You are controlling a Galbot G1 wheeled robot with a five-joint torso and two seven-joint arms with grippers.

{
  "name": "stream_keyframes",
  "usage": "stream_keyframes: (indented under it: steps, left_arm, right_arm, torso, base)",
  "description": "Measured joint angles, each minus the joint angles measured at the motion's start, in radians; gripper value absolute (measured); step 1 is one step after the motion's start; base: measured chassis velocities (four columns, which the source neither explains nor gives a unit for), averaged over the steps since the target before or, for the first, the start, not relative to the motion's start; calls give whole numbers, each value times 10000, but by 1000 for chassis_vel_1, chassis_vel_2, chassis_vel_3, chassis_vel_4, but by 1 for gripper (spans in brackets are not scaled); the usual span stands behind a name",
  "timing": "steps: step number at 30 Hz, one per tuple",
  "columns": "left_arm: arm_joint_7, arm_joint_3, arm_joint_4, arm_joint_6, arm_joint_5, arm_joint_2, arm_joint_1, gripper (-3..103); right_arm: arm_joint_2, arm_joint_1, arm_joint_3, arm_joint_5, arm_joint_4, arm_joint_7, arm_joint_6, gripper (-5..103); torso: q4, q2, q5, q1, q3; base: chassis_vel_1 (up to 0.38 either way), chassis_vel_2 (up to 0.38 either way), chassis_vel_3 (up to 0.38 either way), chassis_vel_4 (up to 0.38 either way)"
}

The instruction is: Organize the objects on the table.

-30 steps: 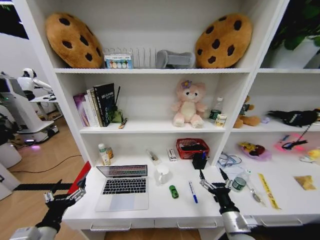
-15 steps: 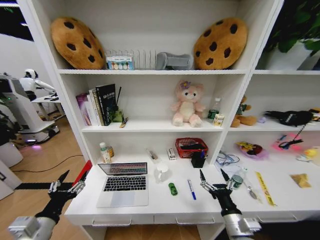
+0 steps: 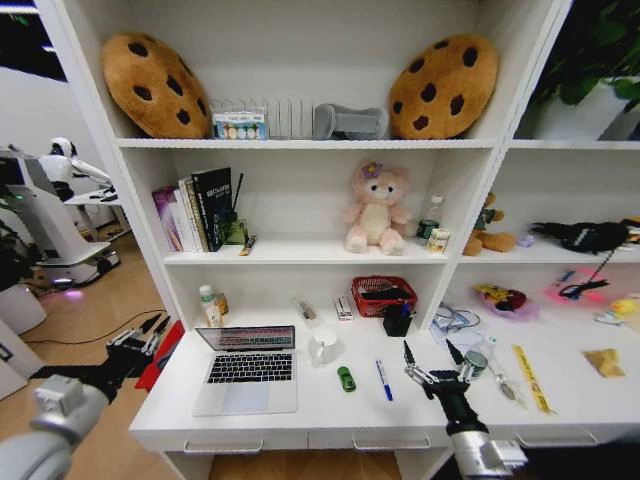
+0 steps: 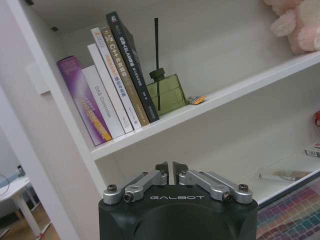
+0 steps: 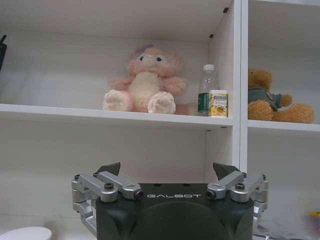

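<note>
On the white table point(image 3: 300, 415) lie a silver laptop point(image 3: 247, 372), open, a tiny green toy car point(image 3: 346, 379), a blue pen point(image 3: 381, 380) and a green-capped jar point(image 3: 474, 364). A black-and-white marker point(image 3: 304, 311) rests near the back wall. My right gripper point(image 3: 430, 357) hovers open over the table between the pen and the jar, holding nothing. In the right wrist view, the right gripper point(image 5: 169, 170) has its fingers spread wide. My left gripper point(image 3: 141, 334) hangs beyond the table's left end, level with the laptop's screen. In the left wrist view, the left gripper point(image 4: 170, 167) is shut and empty.
A white mug point(image 3: 323, 346), a black pen holder point(image 3: 397, 322) and a red basket point(image 3: 383, 296) stand behind the car and pen. Small bottles point(image 3: 209, 307) sit at the back left. A yellow strip point(image 3: 530, 378) lies right of the jar. Books point(image 4: 107, 85) and plush toys fill the shelves above.
My left gripper has risen and drawn back along the table's left end, and its fingers have closed. The right gripper has hardly moved and stays open.
</note>
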Motion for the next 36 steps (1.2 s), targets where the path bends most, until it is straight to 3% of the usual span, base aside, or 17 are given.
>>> stream_keyframes:
  steps: [2, 5, 7, 8, 11, 14, 17, 25, 36]
  left_arm:
    - [267, 79, 629, 13, -187, 998, -368, 1]
    - [411, 100, 798, 14, -196, 1261, -441, 0]
    - [1282, 154, 1372, -67, -58, 2188, -611, 0]
    - [1282, 154, 1372, -67, -58, 2188, -611, 0]
    - [2965, 342, 1999, -561, 528, 3126, -941, 0]
    - [3310, 391, 2079, -702, 632, 3334, -976, 0]
    - [4396, 552, 2290, -1221, 1057, 4260, -877, 0]
    - [4898, 637, 2428, -1656, 1482, 5320, -803, 0]
    - [5325, 815, 2978, -2213, 2407, 5829, -601, 0]
  right_arm:
    - [48, -58, 59, -30, -58, 2, 52, 100]
    - [53, -69, 79, -31, -79, 2, 71, 100]
    - [27, -89, 189, -28, -177, 3, 135, 100]
    - [27, -89, 189, -28, -177, 3, 135, 100]
    - [-56, -116, 377, 34, -219, -2, 174, 100]
    - [-71, -118, 412, 52, -231, -5, 184, 100]
    - [-43, -80, 383, 75, -310, -4, 218, 100]
    - [64, -98, 392, 60, -360, -5, 247, 100]
    - [127, -196, 668, 244, -509, -51, 430, 100]
  torso:
    - [4, 1, -3, 0, 0]
    - [4, 0, -2, 0, 0]
    - [5, 0, 0, 0, 0]
    - [5, 0, 0, 0, 0]
    - [3, 0, -1, 0, 0]
    - [3, 0, -1, 0, 0]
    - [6, 0, -1, -1, -1]
    - [3, 0, 1, -1, -1]
    - [6, 0, 0, -1, -1]
  base:
    - [0, 0, 0, 0]
    - [0, 0, 0, 0]
    - [0, 0, 0, 0]
    - [0, 0, 0, 0]
    - [0, 0, 0, 0]
    - [0, 0, 0, 0]
    - [0, 0, 0, 0]
    - [0, 0, 0, 0]
    - [0, 0, 0, 0]
